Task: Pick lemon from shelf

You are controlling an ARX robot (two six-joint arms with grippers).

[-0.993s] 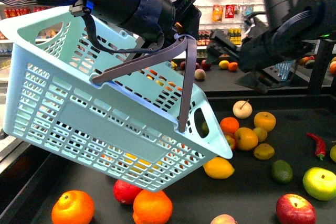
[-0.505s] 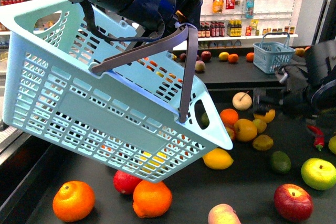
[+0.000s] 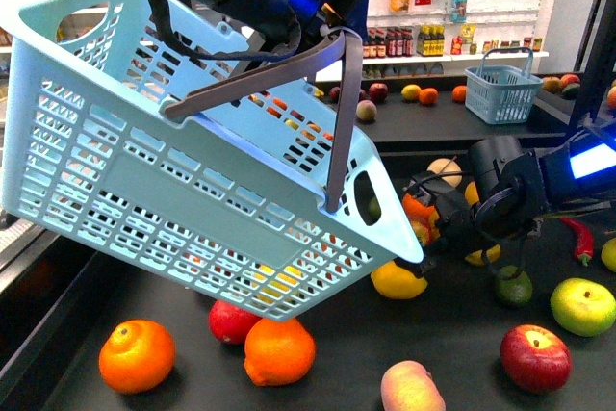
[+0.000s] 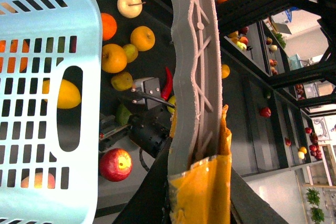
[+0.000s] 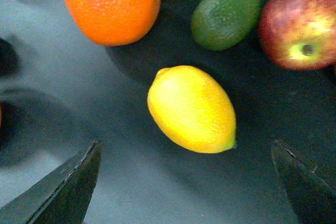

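— The right arm has swung in from the far right edge of the front view since half a second ago, and the right gripper now sits low over the fruit, close to the basket's bottom corner.

— And the lemon has not budged: it lies on the black shelf just under that low corner of the basket, same spot as before.

— From the right wrist camera the right gripper is spread wide, one dark finger on each side, with the lemon lying between them and touching neither.

— Neighbours there: an orange, a green fruit and a red apple, all near the lemon but apart from it.

— On the other side, the left gripper stays pinched on the grey handle, and the pale blue basket hangs tilted, sitting a touch higher in the front view than a moment ago.

— Through the basket's slots the left wrist view catches the lemon too, down on the dark deck.
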